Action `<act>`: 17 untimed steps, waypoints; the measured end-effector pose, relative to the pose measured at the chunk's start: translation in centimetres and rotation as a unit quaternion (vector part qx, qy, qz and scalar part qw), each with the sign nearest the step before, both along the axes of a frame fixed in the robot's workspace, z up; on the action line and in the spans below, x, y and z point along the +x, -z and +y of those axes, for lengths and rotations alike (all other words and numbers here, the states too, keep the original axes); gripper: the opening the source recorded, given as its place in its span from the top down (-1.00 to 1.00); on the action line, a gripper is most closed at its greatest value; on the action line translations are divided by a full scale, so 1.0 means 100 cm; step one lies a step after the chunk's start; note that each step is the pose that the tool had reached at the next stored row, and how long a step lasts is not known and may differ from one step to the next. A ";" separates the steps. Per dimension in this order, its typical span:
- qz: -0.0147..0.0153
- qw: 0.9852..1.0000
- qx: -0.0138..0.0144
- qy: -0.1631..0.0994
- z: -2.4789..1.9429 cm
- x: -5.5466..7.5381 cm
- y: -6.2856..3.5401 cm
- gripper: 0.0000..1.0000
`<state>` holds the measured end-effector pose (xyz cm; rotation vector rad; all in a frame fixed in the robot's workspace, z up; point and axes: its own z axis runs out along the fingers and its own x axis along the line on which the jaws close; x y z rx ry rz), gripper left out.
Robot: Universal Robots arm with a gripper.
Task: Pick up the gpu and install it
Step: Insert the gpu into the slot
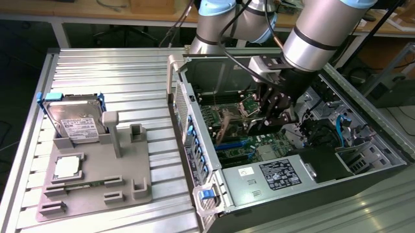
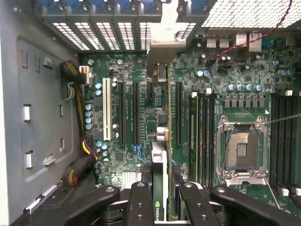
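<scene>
The black two-fingered gripper (image 2: 162, 200), deep in the open black computer case (image 1: 324, 204) at the exterior view's right, clamps the thin green circuit-board gpu (image 2: 159, 160) edge-down between its jaws, the card's long axis parallel to the long black expansion slots (image 2: 179, 113) just beneath.

Standing here I count one robot arm (image 1: 324, 34) with one tool (image 1: 275, 114), one gpu (image 2: 159, 165), and one open computer case (image 1: 201, 160) with one motherboard (image 2: 141, 70) and one processor socket (image 2: 242, 150). There's one tabletop (image 1: 116, 73), one grey fixture (image 1: 123, 179), one hard drive (image 1: 77, 121) and one processor chip (image 1: 68, 167).
</scene>
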<state>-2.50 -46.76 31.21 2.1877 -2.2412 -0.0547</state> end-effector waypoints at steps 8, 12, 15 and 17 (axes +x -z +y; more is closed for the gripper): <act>0.000 1.000 0.000 0.020 0.0012 -0.010 0.0147 0.47; 0.000 1.000 0.000 0.031 0.0025 -0.016 0.0218 0.47; 0.000 0.999 0.000 0.038 0.0026 -0.024 0.0266 0.47; 0.000 0.999 0.000 0.040 0.0026 -0.029 0.0280 0.47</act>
